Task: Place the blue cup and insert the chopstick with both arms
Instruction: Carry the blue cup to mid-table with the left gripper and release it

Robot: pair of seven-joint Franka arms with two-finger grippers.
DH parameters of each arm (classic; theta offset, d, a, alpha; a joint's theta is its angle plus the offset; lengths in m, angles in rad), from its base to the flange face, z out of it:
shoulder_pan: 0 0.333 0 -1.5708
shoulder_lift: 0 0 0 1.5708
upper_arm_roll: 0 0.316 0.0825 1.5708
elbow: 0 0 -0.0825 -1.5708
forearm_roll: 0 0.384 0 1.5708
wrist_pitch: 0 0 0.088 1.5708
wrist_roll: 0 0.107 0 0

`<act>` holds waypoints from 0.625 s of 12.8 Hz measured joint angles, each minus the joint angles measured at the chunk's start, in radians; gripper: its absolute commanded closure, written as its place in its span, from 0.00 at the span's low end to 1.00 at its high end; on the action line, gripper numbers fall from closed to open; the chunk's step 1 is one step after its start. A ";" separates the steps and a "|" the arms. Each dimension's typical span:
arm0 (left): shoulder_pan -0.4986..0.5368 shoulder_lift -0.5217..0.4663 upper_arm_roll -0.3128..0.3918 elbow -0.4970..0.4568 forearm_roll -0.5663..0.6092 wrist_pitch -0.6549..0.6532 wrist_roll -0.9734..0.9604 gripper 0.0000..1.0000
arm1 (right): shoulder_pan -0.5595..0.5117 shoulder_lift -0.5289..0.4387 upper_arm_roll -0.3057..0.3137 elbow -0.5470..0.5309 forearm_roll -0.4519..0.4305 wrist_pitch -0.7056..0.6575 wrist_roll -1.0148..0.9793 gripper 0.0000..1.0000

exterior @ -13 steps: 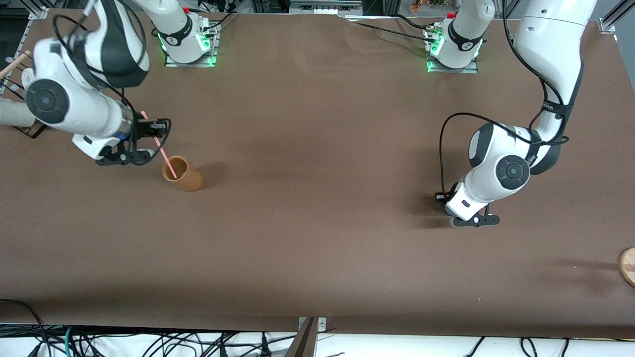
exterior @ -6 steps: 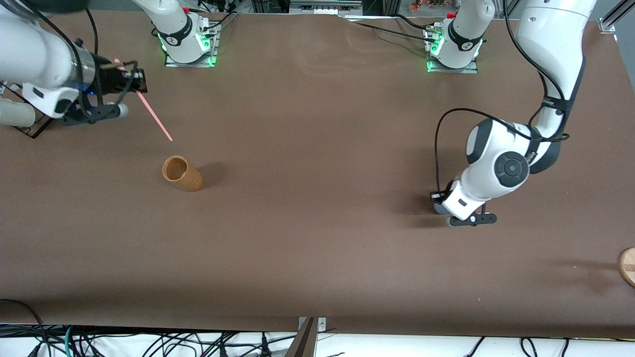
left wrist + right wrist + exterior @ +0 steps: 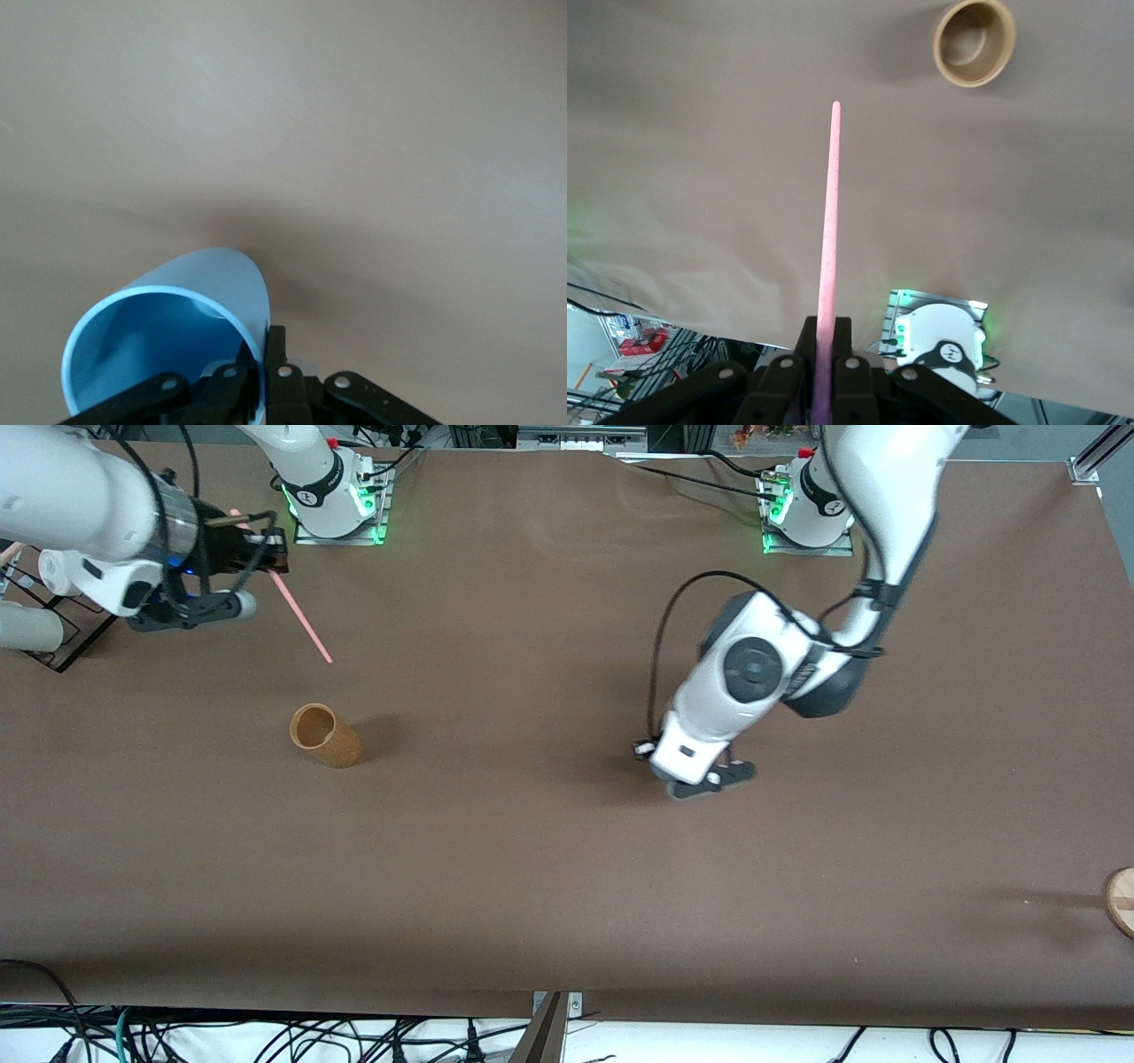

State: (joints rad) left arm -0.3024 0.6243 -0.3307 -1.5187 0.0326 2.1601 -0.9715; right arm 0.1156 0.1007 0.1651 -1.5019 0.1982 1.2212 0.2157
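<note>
My left gripper (image 3: 700, 779) is low over the middle of the table, toward the left arm's end. It is shut on the wall of the light-blue cup (image 3: 168, 328), with one finger inside the rim and one finger (image 3: 278, 345) outside. The hand hides the cup in the front view. My right gripper (image 3: 270, 549) is up in the air near the right arm's base. It is shut on one end of the pink chopstick (image 3: 303, 627), which slants down over bare table. The chopstick also shows in the right wrist view (image 3: 829, 221), gripped by the right gripper (image 3: 825, 332).
A taller tan cup (image 3: 325, 736) stands upright on the table below the chopstick's tip and is empty in the right wrist view (image 3: 974, 41). A black rack (image 3: 55, 651) holding a white cylinder sits at the right arm's table edge. A round wooden piece (image 3: 1121, 899) lies at the left arm's edge.
My left arm has swung the cup toward the middle of the table. My right gripper has lifted the chopstick out of the tan cup and carried it toward the right arm's base.
</note>
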 measured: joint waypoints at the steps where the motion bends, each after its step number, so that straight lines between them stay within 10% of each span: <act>1: -0.052 0.040 0.020 0.046 0.000 0.000 -0.063 1.00 | 0.016 0.026 0.014 0.018 0.001 0.011 0.038 1.00; 5: -0.213 0.174 0.127 0.190 0.000 0.002 -0.234 1.00 | 0.073 0.127 0.025 0.053 0.056 0.091 0.167 1.00; 8: -0.237 0.216 0.140 0.230 0.000 0.020 -0.286 0.27 | 0.072 0.174 0.024 0.061 0.063 0.112 0.178 1.00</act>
State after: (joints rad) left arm -0.5397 0.8405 -0.1903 -1.2888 0.0327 2.1806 -1.2571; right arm 0.1878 0.2746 0.1891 -1.4412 0.2610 1.3337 0.3941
